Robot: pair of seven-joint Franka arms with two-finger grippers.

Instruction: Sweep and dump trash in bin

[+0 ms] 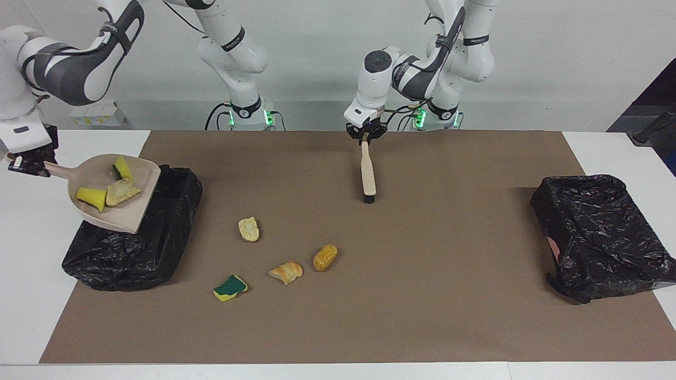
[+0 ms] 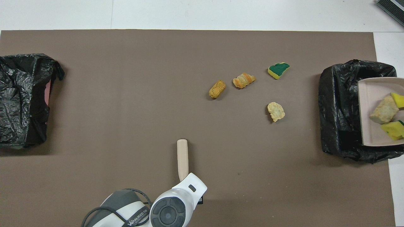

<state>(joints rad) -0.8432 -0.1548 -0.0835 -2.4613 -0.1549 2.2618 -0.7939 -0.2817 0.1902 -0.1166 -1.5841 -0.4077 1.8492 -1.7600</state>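
Trash in two lots. Three pieces sit in the dustpan [image 1: 129,208]: two yellow sponge bits [image 1: 91,196] and a tan chunk [image 1: 121,191]. Pan is held up, tilted, over the lined bin [image 1: 169,221] at the right arm's end of the table. Right gripper [image 1: 25,161] is clamped on the pan's handle, just off the bin's edge over bare white table.

Four pieces loose on the brown mat [image 1: 449,295], near that bin: pale chunk [image 1: 249,229] closest to the robots, then orange chunk [image 1: 325,257], striped chunk [image 1: 285,272], green sponge [image 1: 230,287] farthest out.

Left gripper [image 1: 365,134] grips the brush [image 1: 367,171] by its handle end, bristles down on the mat, mid-table, well apart from the loose pieces. Open mat between brush and trash.

Second lined bin [image 1: 597,232] at the left arm's end; wide bare mat before it.
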